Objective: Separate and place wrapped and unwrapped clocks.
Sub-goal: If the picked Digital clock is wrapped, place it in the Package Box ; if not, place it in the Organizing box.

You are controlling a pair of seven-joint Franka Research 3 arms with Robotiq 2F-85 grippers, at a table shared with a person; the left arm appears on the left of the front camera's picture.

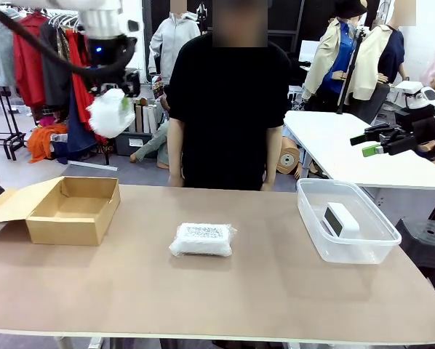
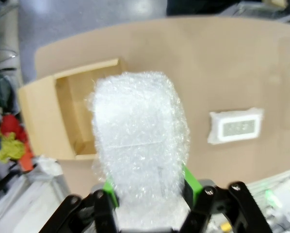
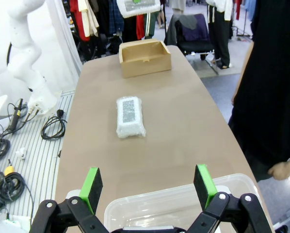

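Note:
High above the table's left end, my left gripper (image 1: 113,109) is shut on a rounded wrapped clock (image 1: 108,113), a white bundle in crinkly plastic. From the left wrist, that bundle (image 2: 140,141) stands between the green pads (image 2: 191,184), over the table next to the cardboard box (image 2: 38,121). A flat wrapped clock (image 1: 201,238) with a speckled label lies mid-table. The unwrapped clock (image 1: 341,218), white with a dark face, leans inside a clear plastic tub (image 1: 348,251) at the right. My right gripper (image 3: 148,187) is open above the tub's rim (image 3: 179,200) and holds nothing.
An open cardboard box (image 1: 65,231) sits at the table's left, flap folded outward. A person in black (image 1: 228,109) stands at the far edge, hands down. A white table (image 1: 348,153) lies behind at the right. Bare tabletop surrounds the flat bundle (image 3: 129,116).

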